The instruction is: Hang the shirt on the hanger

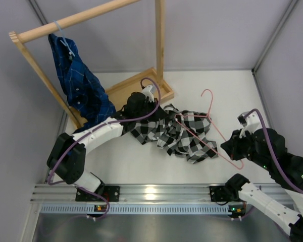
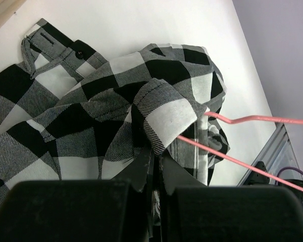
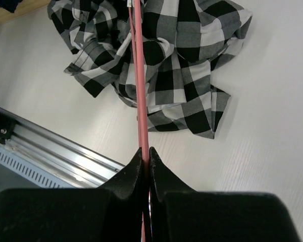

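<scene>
Left gripper (image 2: 155,157) low on shirt (image 2: 86,106) (jaws tight)

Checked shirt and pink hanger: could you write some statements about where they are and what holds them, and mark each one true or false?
1. The jaws of the right arm are shut on the pink hanger. True.
2. The checked shirt hangs from the wooden rail. False: it lies crumpled on the table; the blue shirt hangs there.
3. The jaws of the left arm pinch the checked shirt. True.
4. The pink hanger lies apart from the checked shirt. False: its wire runs across the shirt.
</scene>
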`<act>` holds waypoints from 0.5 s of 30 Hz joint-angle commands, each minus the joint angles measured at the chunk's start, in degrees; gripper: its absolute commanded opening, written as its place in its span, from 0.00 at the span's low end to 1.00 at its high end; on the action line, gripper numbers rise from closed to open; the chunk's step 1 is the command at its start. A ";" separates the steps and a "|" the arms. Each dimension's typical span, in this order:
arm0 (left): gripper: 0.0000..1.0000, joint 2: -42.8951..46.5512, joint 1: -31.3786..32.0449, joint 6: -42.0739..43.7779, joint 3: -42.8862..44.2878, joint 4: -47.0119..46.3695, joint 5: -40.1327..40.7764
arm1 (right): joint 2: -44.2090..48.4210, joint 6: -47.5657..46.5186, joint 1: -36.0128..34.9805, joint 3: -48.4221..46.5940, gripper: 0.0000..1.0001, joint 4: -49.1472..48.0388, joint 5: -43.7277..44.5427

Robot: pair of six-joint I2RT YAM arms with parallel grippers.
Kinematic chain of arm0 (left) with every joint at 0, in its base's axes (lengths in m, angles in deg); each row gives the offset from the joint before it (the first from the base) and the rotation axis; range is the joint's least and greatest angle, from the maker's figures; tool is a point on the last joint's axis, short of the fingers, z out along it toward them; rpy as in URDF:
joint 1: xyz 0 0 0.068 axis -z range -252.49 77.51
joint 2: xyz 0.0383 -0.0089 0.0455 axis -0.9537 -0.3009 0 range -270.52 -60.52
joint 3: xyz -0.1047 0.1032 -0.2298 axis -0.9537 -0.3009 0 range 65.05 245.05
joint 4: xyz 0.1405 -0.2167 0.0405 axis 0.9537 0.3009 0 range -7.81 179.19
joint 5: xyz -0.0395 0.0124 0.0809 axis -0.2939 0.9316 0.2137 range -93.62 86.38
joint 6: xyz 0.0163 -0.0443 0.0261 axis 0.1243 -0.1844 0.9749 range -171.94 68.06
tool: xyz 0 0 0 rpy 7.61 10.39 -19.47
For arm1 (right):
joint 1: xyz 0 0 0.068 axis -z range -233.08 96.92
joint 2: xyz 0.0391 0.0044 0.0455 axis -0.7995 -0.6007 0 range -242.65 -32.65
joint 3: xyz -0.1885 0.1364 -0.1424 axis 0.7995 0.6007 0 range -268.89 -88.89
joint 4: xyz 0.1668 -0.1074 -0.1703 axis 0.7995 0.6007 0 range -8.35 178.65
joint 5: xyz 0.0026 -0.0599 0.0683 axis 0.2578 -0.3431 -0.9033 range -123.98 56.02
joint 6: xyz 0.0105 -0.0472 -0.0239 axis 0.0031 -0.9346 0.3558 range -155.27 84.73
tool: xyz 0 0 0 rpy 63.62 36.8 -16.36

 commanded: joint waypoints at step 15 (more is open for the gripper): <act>0.00 13.88 5.89 13.89 8.27 18.18 -8.17 | 3.93 -3.21 0.21 11.04 0.00 -25.69 -26.76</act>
